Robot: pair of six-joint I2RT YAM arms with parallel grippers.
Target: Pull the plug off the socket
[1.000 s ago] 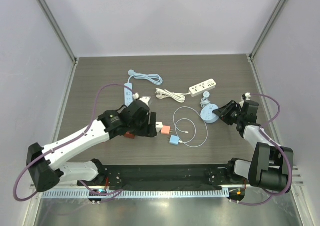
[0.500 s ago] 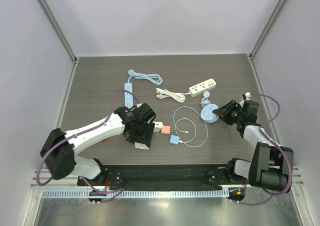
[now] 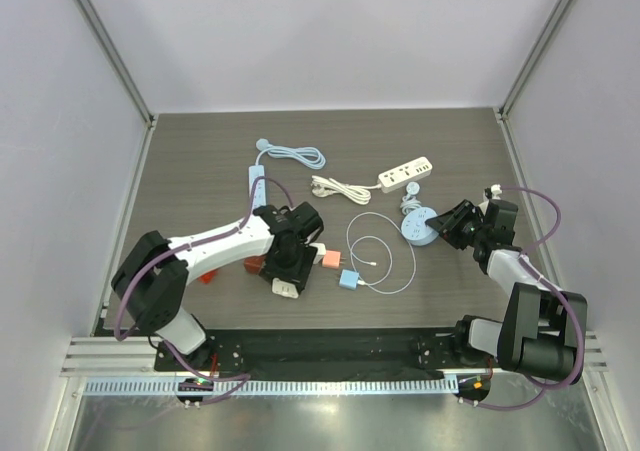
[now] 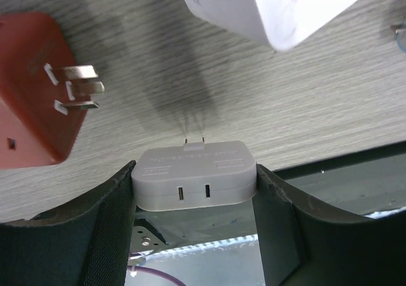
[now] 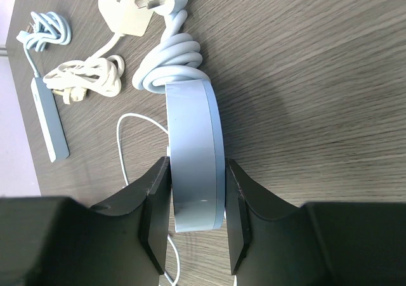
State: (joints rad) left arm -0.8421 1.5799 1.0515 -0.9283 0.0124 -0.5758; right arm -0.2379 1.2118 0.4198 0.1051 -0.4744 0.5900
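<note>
Low in the centre of the left wrist view, the left gripper [image 4: 193, 191] is closed on a pale grey rectangular plastic plug [image 4: 193, 175]. The plug's two thin metal prongs are bare, apart from the white plastic block [image 4: 279, 7] at the upper right and the red plastic three-pin adapter [image 4: 32, 89] at the left edge. At the centre of the right wrist view, the right gripper [image 5: 193, 194] clamps a round light-blue plastic socket hub [image 5: 193, 146] edge-on, with its coiled pale cable [image 5: 168, 64] just above.

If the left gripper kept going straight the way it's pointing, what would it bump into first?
Probably the bare table: the prongs of the plug in the left gripper would touch first. The red adapter lies off to the side, the white block farther ahead; depth is unclear.
</note>
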